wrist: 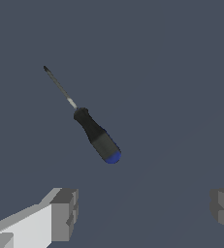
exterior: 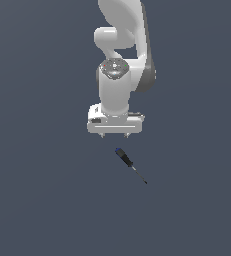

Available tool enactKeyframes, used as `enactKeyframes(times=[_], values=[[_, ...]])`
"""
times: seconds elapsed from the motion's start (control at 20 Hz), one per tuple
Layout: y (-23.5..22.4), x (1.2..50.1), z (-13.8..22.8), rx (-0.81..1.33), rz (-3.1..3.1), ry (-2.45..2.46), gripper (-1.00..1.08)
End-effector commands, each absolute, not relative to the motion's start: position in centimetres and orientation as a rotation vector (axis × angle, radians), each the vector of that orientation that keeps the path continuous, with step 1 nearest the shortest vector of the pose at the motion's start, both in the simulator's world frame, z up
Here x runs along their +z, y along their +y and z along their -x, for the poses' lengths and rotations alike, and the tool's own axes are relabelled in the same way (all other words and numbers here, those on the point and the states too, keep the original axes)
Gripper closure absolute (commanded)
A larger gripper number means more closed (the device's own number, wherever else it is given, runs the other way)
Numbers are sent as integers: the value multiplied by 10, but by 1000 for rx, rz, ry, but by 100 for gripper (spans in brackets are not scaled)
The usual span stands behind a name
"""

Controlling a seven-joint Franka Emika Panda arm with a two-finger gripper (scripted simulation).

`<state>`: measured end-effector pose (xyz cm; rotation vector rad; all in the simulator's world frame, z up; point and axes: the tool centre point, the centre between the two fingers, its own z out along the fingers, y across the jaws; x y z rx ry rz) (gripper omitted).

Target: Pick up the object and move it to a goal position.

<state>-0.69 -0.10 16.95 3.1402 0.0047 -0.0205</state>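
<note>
Exterior view: hung with gripper (exterior: 115, 135) pointing down, its two short fingertips spread apart, grasping nothing. Lay flat on the dark floor (exterior: 37, 200) just beyond the fingertips, at about five o'clock from them, apart from both: the screwdriver (exterior: 128, 162), blue cap nearest the gripper, thin shaft toward five o'clock.

Wrist view: showed both finger pads (wrist: 65, 213) wide apart, released. Rested clear of the pads, the screwdriver (wrist: 95, 134), tip toward eleven o'clock, untouched.
</note>
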Motion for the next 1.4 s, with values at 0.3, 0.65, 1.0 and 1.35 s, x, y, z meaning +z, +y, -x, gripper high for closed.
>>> enactKeyframes(times=[0.3, 0.65, 1.0, 1.35], values=[[8, 162, 14, -65, -3129, 84, -92], [12, 158, 16, -84, -3123, 118, -92], [19, 149, 7, -77, -3116, 222, -92], [33, 126, -13, -59, -3092, 457, -92]])
